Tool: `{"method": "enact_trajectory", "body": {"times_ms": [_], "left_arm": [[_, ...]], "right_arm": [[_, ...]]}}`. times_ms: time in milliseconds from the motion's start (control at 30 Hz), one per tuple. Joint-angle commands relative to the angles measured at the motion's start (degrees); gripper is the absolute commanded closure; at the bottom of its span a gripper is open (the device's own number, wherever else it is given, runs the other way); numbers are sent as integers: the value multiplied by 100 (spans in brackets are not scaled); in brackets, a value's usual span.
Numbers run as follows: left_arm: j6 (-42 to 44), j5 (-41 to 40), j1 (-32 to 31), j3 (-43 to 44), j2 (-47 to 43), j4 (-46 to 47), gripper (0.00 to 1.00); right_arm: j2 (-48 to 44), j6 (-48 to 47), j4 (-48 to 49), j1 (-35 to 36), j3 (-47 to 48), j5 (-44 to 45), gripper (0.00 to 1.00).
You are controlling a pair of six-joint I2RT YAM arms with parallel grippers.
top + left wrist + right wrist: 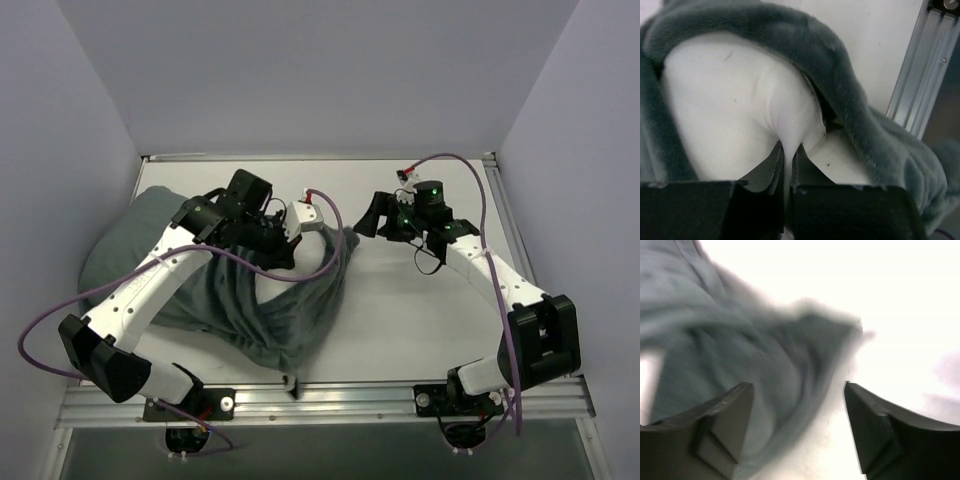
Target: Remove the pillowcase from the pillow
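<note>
Left gripper (pixel 788 150), its 2 fingers nearly touching, is clenched on a thin fold of white fabric. Largest in view, the pillowcase (pixel 850 100) shows its plain grey-green side and drapes above and to both sides of that grip, its mouth bunched open. Next, the pillow (pixel 725 100) bulges from that opening directly ahead of the fingers; the pinched fold is its skin. Right gripper (pixel 797 387) is spread wide and empty, a corner of the cover just ahead in a blurred view. Likely risks: the small pinch slips off, or the unheld cover drags along.
</note>
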Motion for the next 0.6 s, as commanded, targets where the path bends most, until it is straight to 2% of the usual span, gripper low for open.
{"method": "enact_trajectory", "body": {"times_ms": [0, 200, 267, 433, 533, 567], "left_arm": [[-349, 154, -28, 118, -305, 46, 98], [-455, 92, -29, 92, -313, 116, 98], [-472, 40, -29, -4, -340, 169, 98], [-534, -31, -37, -119, -340, 257, 98], [-586, -223, -29, -110, -323, 327, 98], [-621, -494, -29, -101, -296, 362, 98]], "right_arm": [[-369, -67, 89, 333, 563, 824, 23], [596, 223, 178, 729, 1153, 790, 19], [747, 276, 99, 1063, 1338, 746, 18], [800, 627, 116, 1608, 997, 895, 16], [739, 881, 282, 1618, 628, 983, 25], [669, 961, 336, 1592, 356, 974, 38]]}}
